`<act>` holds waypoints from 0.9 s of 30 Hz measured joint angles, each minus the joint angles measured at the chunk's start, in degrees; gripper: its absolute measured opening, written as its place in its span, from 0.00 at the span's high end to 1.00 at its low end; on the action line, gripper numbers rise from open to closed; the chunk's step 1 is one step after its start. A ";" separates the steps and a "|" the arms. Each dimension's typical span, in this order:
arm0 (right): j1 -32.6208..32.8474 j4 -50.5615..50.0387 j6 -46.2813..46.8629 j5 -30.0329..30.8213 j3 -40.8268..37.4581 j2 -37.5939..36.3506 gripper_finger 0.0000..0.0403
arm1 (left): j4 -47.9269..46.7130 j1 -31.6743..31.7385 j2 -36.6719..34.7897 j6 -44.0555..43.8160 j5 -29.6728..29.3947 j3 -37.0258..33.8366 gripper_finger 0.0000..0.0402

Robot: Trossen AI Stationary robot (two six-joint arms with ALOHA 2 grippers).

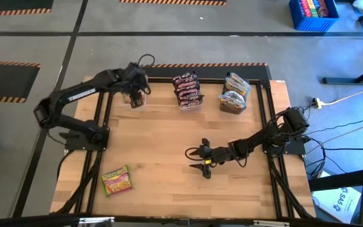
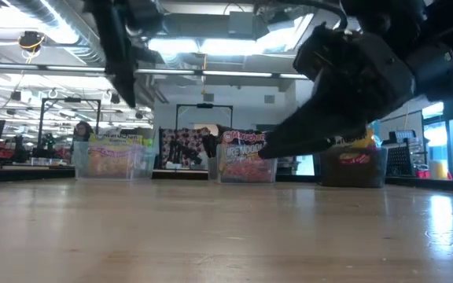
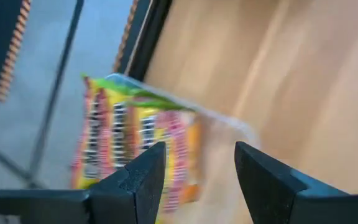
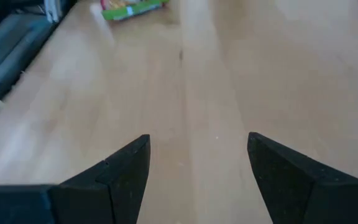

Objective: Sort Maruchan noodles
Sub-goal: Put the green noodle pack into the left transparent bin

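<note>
One yellow-green noodle packet [image 1: 116, 180] lies flat on the table near its front left; it also shows in the right wrist view [image 4: 132, 7]. My left gripper [image 1: 136, 94] is open and empty over the clear tub [image 3: 229, 124] at the far left, which holds yellow-green packets [image 3: 129, 137] standing on edge. A second tub holds maroon packets [image 1: 188, 90], and a third holds yellow-orange packets with blue edges [image 1: 235, 93]. My right gripper [image 1: 197, 161] is open and empty low over the bare middle of the table [image 4: 197, 93].
The three tubs stand in a row along the table's far edge [image 2: 112, 157] [image 2: 246, 161] [image 2: 352, 165]. A dark frame runs along the table's left and right edges [image 1: 99, 139]. Bare wood lies between the loose packet and my right gripper.
</note>
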 joint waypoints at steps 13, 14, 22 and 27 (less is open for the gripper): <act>0.07 -0.28 2.45 -1.94 3.51 0.00 0.37 | -20.80 -25.35 -6.98 -44.37 21.09 -0.11 0.54; 0.07 -0.33 2.22 -1.95 3.53 0.00 0.37 | -22.27 -28.26 -6.98 -47.56 20.99 -0.11 0.54; 0.07 -0.35 1.97 -1.95 3.54 0.00 0.37 | -23.53 -51.68 -5.64 -72.06 18.92 -0.20 0.54; 0.04 -0.44 0.56 -1.94 3.54 0.00 0.37 | -23.30 -64.15 -3.10 -85.54 18.59 -0.20 0.54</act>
